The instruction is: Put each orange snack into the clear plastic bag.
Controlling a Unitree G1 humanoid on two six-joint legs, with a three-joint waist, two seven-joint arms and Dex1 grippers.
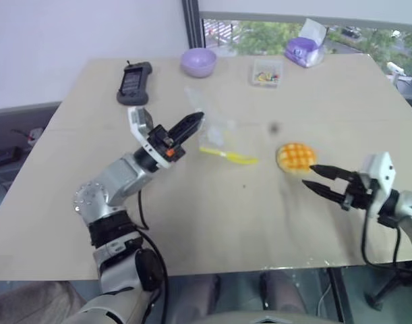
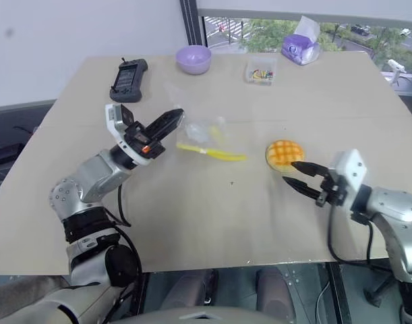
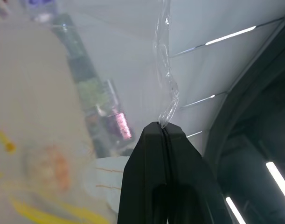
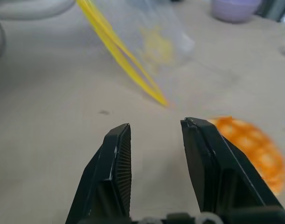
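Currently we hold the clear plastic bag with our left gripper, whose two black fingers are pressed fully together on a thin edge of the film; in the left wrist view that crinkled edge rises straight from the closed fingertips. The bag hangs and trails from this pinch toward the table, with its yellow closure strip lying low, near or on the tabletop, between the two arms. Our right gripper stands partly open and empty, its fingers spread to a moderate gap and pointed at the one orange snack we can see. That bun, with its criss-cross top, sits on the table just beyond the right fingertips, apart from them and well clear of the bag's mouth. We judge the task as barely begun: the bag is lifted for loading, but nothing orange is inside it and the snack is not yet grasped. What remains, as we read it, is to close the right fingers on the end of the bag's yellow strip, then carry the bun to the bag and slip it past the yellow strip; whether the mouth is open enough we cannot tell. Farther out, at the table's far edge, stand a purple bowl, a small clear box of colourful bits and a black handheld device.
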